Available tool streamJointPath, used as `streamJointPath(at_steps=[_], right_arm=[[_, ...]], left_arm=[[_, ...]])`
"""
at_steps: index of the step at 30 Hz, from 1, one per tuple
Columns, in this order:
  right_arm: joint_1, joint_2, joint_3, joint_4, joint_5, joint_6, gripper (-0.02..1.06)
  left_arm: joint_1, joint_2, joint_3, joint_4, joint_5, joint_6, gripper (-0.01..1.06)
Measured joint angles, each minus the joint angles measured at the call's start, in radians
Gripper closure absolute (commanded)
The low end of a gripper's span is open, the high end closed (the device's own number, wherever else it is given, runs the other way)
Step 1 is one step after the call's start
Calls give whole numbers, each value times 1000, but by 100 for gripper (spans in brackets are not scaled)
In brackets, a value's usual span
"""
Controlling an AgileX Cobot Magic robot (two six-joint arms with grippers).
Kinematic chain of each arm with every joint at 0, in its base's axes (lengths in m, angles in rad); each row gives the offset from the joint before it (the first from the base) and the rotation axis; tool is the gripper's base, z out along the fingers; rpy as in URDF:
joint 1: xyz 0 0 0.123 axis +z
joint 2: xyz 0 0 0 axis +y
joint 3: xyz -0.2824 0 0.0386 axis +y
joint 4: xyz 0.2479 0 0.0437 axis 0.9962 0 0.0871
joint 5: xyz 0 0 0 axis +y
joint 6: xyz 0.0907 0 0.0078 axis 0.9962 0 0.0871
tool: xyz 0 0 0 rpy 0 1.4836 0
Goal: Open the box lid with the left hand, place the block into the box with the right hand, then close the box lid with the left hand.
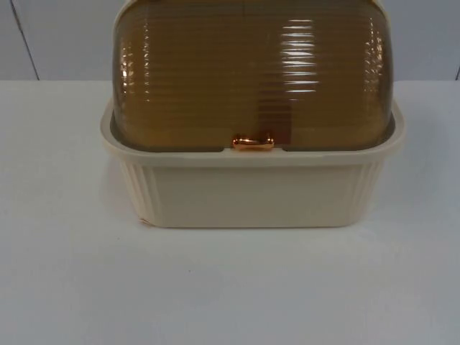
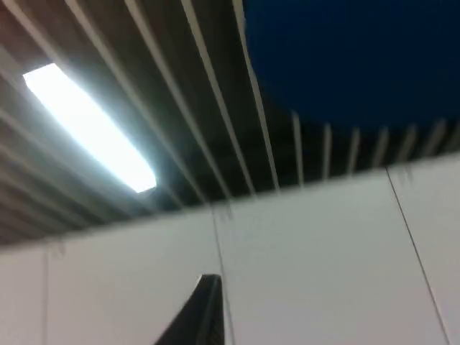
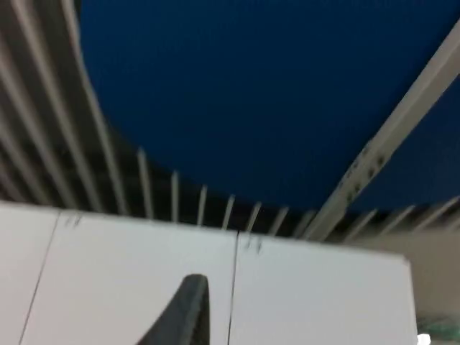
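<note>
A cream ribbed box stands in the middle of the white table in the top view. Its brown see-through domed lid is down and rests on the box's rim. A small copper handle sits at the middle of the lid's front edge. What lies under the lid cannot be made out. My left gripper is raised and looks at the partition wall and ceiling, away from the box. My right gripper is raised the same way. Both arms are moving.
White table top stretches in front of the box and to both its sides. The grey partition wall closes the table behind it. Above are a slatted ceiling with a bright lamp and a dark blue panel.
</note>
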Motion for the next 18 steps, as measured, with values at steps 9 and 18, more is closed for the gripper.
streamJointPath(at_steps=[9, 18], right_arm=[[105, 0, -12, -44, 409, 33, -1], [117, 0, -55, -175, 618, 201, -1]], left_arm=[[10, -19, 2, -35, 194, 36, 0], [-7, -26, -19, 4, 338, 7, 0]])
